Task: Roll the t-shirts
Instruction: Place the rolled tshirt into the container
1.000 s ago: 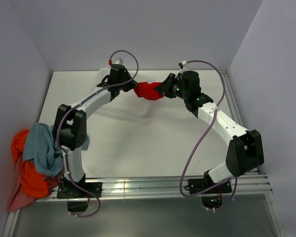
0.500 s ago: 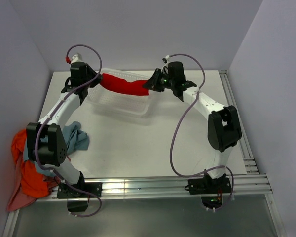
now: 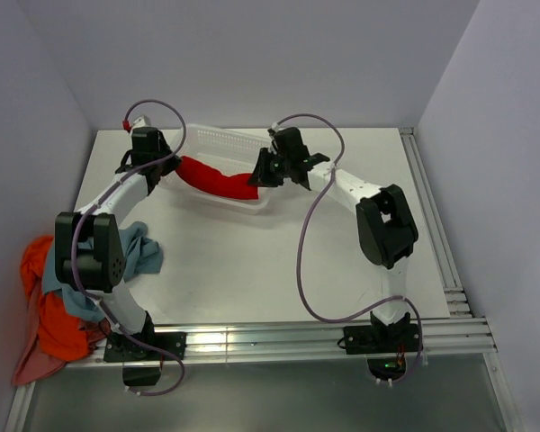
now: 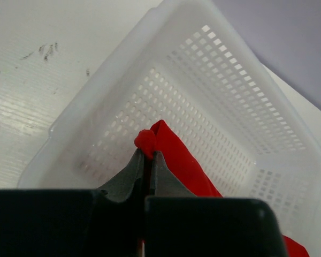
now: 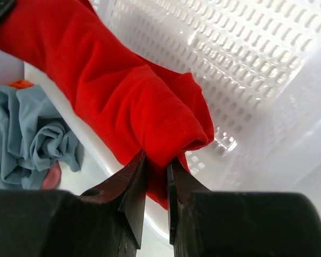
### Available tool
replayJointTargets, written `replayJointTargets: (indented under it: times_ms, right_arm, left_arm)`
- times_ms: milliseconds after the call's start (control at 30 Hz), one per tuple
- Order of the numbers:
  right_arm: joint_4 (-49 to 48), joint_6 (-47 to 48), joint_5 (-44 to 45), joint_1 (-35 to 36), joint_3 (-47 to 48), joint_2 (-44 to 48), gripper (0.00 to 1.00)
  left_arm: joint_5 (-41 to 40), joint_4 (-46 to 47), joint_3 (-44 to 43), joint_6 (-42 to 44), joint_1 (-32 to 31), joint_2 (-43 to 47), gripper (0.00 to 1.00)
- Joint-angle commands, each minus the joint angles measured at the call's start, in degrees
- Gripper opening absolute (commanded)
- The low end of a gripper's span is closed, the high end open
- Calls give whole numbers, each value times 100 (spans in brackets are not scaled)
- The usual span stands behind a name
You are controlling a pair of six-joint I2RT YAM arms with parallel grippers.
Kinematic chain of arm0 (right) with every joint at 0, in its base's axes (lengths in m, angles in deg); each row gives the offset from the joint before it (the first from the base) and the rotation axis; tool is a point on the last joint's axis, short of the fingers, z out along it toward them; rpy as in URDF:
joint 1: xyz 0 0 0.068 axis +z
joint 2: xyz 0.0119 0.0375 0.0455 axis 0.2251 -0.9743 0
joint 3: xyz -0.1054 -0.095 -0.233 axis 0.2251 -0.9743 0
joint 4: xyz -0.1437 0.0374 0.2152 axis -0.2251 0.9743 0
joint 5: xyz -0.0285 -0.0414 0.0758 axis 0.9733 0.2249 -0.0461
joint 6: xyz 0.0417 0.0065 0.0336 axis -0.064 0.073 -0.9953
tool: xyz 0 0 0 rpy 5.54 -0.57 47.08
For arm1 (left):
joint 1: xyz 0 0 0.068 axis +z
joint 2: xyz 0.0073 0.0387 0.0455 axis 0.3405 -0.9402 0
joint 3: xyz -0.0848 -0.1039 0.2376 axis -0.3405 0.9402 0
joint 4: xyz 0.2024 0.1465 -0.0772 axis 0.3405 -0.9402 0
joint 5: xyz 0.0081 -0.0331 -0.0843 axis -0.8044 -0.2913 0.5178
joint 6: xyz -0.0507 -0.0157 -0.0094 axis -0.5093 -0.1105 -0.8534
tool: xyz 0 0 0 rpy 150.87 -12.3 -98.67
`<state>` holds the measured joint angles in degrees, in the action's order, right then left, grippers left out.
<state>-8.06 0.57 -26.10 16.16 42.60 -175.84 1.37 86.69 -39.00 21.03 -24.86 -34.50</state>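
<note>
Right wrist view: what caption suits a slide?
Right gripper pinches a bunched red t-shirt above a white perforated basket.

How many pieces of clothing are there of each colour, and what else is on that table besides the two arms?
red cloth t-shirt: 1
grey-blue cloth t-shirt: 1
orange cloth t-shirt: 1
pale pink cloth t-shirt: 1
white perforated plastic basket: 1
Total: 5
The pile at the left edge is bunched up, so it may hide more.

Red t-shirt (image 3: 218,177), rolled (sagging midair).
</note>
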Motion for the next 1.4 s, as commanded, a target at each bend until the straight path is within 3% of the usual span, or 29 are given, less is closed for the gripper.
replayJointTargets:
  times_ms: [0, 267, 700, 867, 967, 1100, 1200, 1367]
  right_arm:
    - [302, 385, 440, 264, 474, -37, 0]
    - [926, 710, 1265, 651, 800, -266, 0]
    - [1286, 816, 1433, 792, 905, -626, 0]
    - [1172, 860, 1355, 801, 694, -477, 14]
    - [1189, 869, 1424, 810, 667, -371, 22]
    - [1242, 904, 1521, 819, 685, -222, 25]
    - [1295, 913, 1521, 818, 712, -125, 30]
    - [1260, 922, 1548, 871, 615, 33, 38]
  left_arm:
    - [-310, 11, -251, 209, 64, -75, 0]
    - [-416, -438, -604, 368, 73, -629, 0]
    - [-741, -666, -770, 499, 73, -840, 0]
    - [-697, -622, -762, 473, 73, -805, 5]
    - [-697, -666, -815, 473, 73, -779, 15]
    - [-793, -597, -710, 464, 64, -638, 43]
    - [-829, -605, -683, 508, 64, -533, 49]
    - [-829, -648, -735, 614, 56, -401, 50]
